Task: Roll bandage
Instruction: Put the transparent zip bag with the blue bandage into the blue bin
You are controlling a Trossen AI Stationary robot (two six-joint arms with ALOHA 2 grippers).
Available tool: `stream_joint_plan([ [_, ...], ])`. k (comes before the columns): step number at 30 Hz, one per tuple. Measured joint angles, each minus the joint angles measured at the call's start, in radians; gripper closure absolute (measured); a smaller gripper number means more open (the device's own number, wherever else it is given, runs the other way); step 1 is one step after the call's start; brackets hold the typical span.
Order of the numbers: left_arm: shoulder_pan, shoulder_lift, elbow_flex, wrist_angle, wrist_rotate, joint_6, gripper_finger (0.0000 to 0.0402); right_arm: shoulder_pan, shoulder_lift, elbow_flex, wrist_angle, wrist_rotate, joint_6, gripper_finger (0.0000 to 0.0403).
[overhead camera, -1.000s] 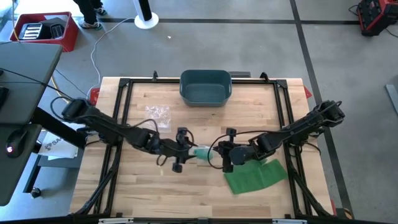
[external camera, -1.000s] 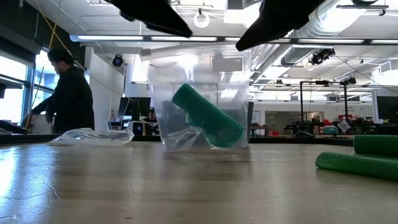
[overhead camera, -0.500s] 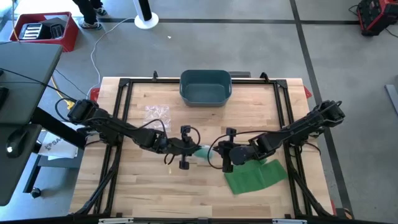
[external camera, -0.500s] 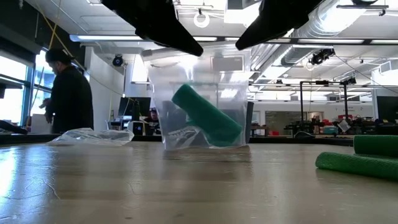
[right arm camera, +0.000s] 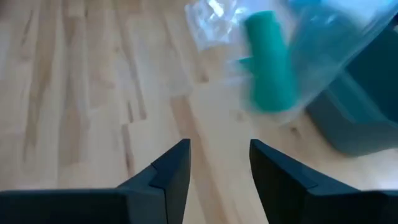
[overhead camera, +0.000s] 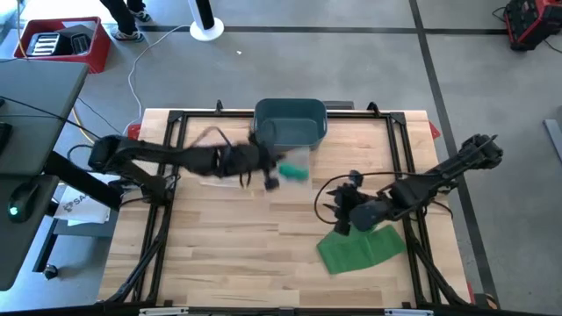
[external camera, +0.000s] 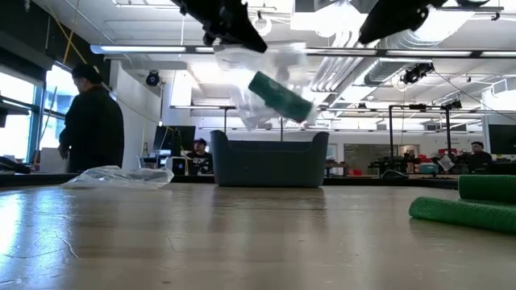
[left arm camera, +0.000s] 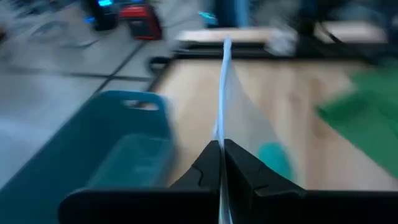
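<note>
Left gripper, clamped on a clear plastic bag holding the rolled green bandage, hangs above centre by the teal plastic bin, probably for dropping in; right gripper open, empty, lower right.

I see bare table across the near left and centre, easy passage there. The teal bin blocks the far edge, the green sheet covers the near right, a crumpled wrapper lies left.
</note>
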Motion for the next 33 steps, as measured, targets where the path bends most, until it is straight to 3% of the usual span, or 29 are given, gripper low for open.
stream_joint_plan([
  [6,0.274,-0.036,0.0,0.005,0.069,-0.092,0.0401,0.072,-0.011,0.0,-0.005,0.162,0.006,0.0249],
  [13,0.49,0.065,-0.018,0.106,0.215,-0.262,0.0401,0.083,-0.003,0.0,-0.007,0.188,0.009,0.0249],
  [17,0.542,0.109,-0.062,0.172,0.232,-0.35,0.0401,0.083,-0.003,0.0,-0.009,0.188,0.01,0.0249],
  [24,0.582,0.101,-0.123,0.176,0.144,-0.412,0.0393,0.083,-0.003,0.0,-0.012,0.186,0.014,0.0249],
  [33,0.634,0.087,-0.135,0.159,0.153,-0.382,0.0305,0.083,-0.003,0.0,-0.011,0.184,0.021,0.0249],
])
